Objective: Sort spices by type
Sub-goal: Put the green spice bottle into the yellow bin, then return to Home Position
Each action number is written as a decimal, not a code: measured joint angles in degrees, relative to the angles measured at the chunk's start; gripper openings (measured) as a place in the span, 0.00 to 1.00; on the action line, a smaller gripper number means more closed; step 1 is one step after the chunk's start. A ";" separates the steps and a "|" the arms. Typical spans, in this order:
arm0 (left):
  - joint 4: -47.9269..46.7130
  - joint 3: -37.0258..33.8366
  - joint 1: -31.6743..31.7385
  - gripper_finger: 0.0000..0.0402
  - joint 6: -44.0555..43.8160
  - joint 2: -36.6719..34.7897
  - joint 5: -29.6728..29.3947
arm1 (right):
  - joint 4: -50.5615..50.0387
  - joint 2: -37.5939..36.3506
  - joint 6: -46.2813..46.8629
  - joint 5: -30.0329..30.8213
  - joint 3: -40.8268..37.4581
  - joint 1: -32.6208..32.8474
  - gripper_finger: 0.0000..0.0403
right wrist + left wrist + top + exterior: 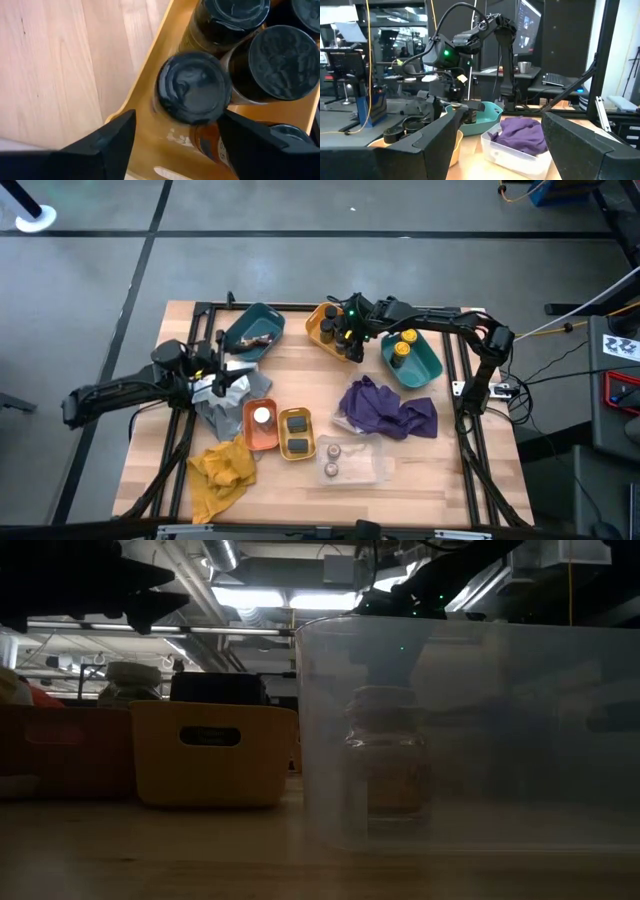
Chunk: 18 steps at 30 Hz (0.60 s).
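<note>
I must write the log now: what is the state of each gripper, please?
Left gripper: open, holding nothing, above the grey cloth.
Right gripper: open, fingers either side of a black-lidded jar in the yellow tray.

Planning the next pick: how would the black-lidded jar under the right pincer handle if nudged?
The black-lidded jar looks narrow and upright, so probably tippy. Neighbouring jars and the yellow tray wall likely brace it. The right pincer straddles it, open.
</note>
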 joint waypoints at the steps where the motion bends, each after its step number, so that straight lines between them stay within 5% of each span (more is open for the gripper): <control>1: 0.21 -0.51 0.00 0.68 -0.06 -0.64 -0.02 | 0.00 0.00 0.00 0.02 0.00 0.00 0.69; 9: 0.88 -3.72 0.00 0.68 -0.49 -5.30 -0.02 | -0.59 -1.59 0.03 1.73 -0.04 0.00 0.71; 18: 2.24 -8.24 0.02 0.68 -3.27 -9.73 -0.86 | -0.24 -12.52 0.00 9.03 -0.04 -0.04 0.71</control>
